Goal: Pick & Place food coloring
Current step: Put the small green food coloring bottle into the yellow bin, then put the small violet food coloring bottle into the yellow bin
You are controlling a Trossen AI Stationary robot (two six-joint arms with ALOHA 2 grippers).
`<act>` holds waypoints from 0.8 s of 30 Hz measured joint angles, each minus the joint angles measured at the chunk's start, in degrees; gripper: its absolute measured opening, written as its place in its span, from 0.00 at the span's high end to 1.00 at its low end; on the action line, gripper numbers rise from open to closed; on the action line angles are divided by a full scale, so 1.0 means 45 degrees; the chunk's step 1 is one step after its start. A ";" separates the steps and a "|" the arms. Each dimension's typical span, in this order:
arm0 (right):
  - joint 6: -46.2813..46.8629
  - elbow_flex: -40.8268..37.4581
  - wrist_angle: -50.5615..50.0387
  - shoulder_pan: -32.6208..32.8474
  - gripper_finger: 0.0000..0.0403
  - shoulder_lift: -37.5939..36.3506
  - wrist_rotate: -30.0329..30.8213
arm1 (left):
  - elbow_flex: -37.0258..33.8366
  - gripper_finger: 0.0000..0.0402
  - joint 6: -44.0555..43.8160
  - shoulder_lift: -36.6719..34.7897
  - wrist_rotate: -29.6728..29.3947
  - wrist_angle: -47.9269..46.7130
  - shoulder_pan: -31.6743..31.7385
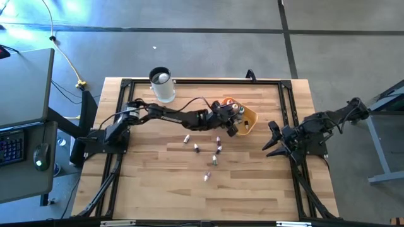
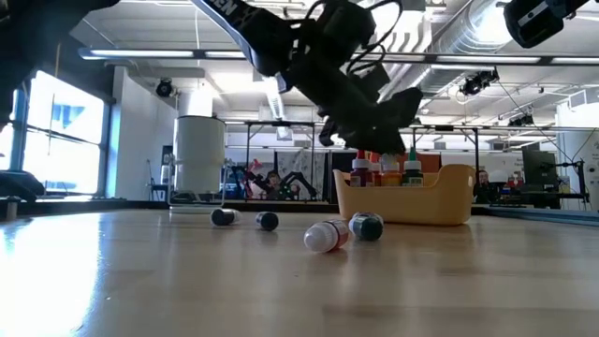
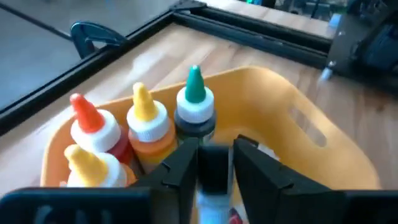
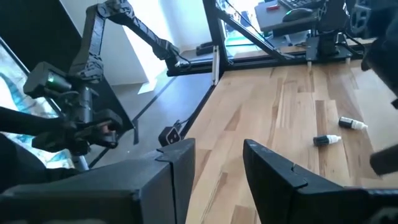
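An orange-yellow tray (image 1: 250, 118) (image 2: 440, 201) (image 3: 298, 124) sits right of the table's middle, toward the far edge. Several food coloring bottles stand in it on their bases, with red (image 3: 90, 118), yellow (image 3: 146, 115) and green (image 3: 196, 99) caps. Several more bottles lie on their sides on the wood (image 1: 214, 151) (image 2: 328, 236). My left gripper (image 1: 235, 128) (image 2: 393, 140) (image 3: 214, 152) hangs over the tray, shut on a dark bottle. My right gripper (image 1: 271, 137) (image 4: 217, 152) waits open near the right edge. My left gripper pinches a food coloring bottle by its dark body (image 3: 214, 171) between the two fingers (image 3: 180, 165). It reaches down at a slant from the table's left. The bottle is held over the tray's inside, next to the green-capped bottle. Its lower end is hidden by the fingers.
A tall white container with a dark rim (image 1: 162, 84) (image 2: 198, 154) stands near the far edge, left of the tray. A black frame (image 1: 189, 82) runs around the tabletop. Bare wood lies toward the near edge and between the loose bottles and my right gripper.
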 joint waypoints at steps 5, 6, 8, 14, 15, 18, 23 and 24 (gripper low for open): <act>-0.0001 0.0000 0.0004 0.0000 0.68 0.0010 0.0000 | 0.0007 0.63 0.0480 0.0279 -0.0177 0.0464 -0.0005; -0.0001 0.0000 0.0029 0.0000 0.68 0.0010 0.0000 | 0.0036 0.61 0.0588 0.0297 -0.0180 0.0525 -0.0026; -0.0204 0.0000 0.0016 0.0000 0.68 0.0010 0.0087 | 0.0292 0.60 0.0600 0.0297 -0.0234 0.0612 -0.0147; -0.1851 -0.0779 0.0576 0.0000 0.68 0.0510 0.2027 | 0.1787 0.62 0.1397 -0.0175 -0.0239 -0.0869 -0.0841; -0.2239 -0.1092 0.0986 -0.0004 0.68 0.0736 0.2349 | 0.2134 0.62 0.1305 -0.0405 -0.0231 -0.1545 -0.0972; -0.3670 -0.1928 0.3071 -0.0039 0.68 0.1663 0.2574 | 0.3654 0.63 0.0893 -0.1059 -0.0229 -0.4346 -0.1356; -0.4108 -0.2781 0.6617 -0.0049 0.68 0.3952 0.1731 | 0.6868 0.64 0.0705 -0.1817 -0.1107 -1.0883 -0.1915; -0.3985 -0.2822 0.7228 -0.0059 0.68 0.4574 0.1644 | 0.7430 0.65 0.0591 -0.1939 -0.1336 -1.2012 -0.2051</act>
